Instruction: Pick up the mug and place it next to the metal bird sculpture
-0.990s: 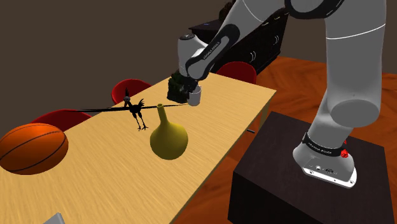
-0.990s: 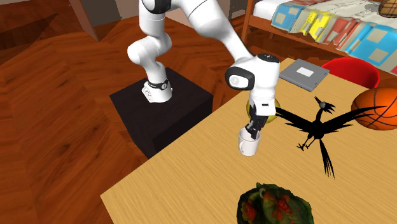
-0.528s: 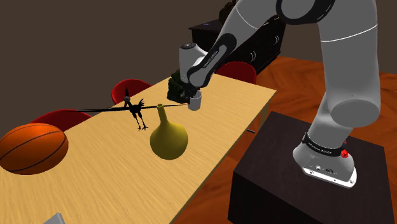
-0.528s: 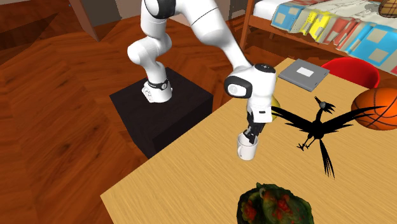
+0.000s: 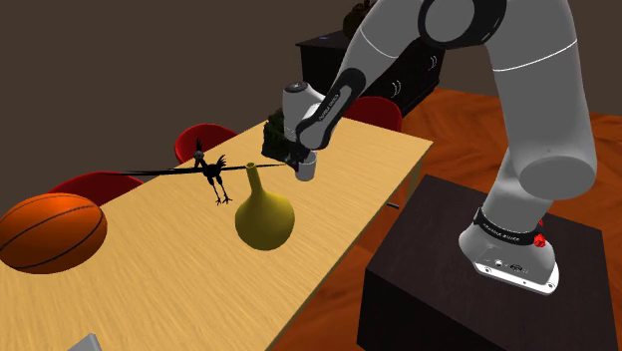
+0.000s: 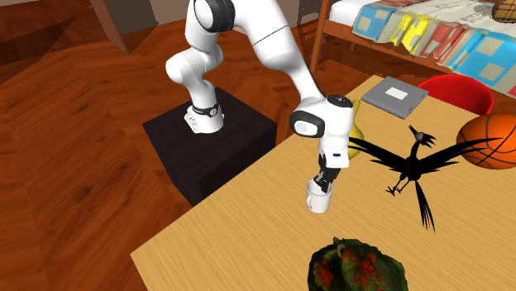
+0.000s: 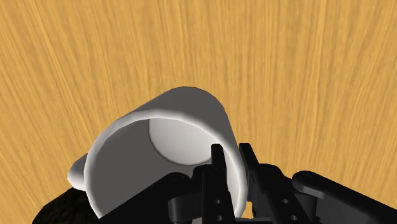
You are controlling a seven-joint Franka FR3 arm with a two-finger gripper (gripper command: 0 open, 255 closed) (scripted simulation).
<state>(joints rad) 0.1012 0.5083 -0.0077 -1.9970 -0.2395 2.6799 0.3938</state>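
Observation:
A white mug hangs tilted close over the wooden table, and whether it touches the top I cannot tell. My black gripper is shut on its rim, one finger inside and one outside the wall. The wrist view looks down into the mug, with its handle off to one side. The black bird sculpture stands with wings spread to the second exterior view's right of the mug. In the shoulder view the mug and gripper are right of the bird sculpture.
A yellow gourd-shaped vase stands between the bird and the stand. A basketball, a grey flat book-like thing and a dark green and red lump are on the table. Red chairs line its far side.
The gripper has carried the mug slightly lower and toward the second exterior view's left, nearer the tabletop. Its grip on the rim is the same.

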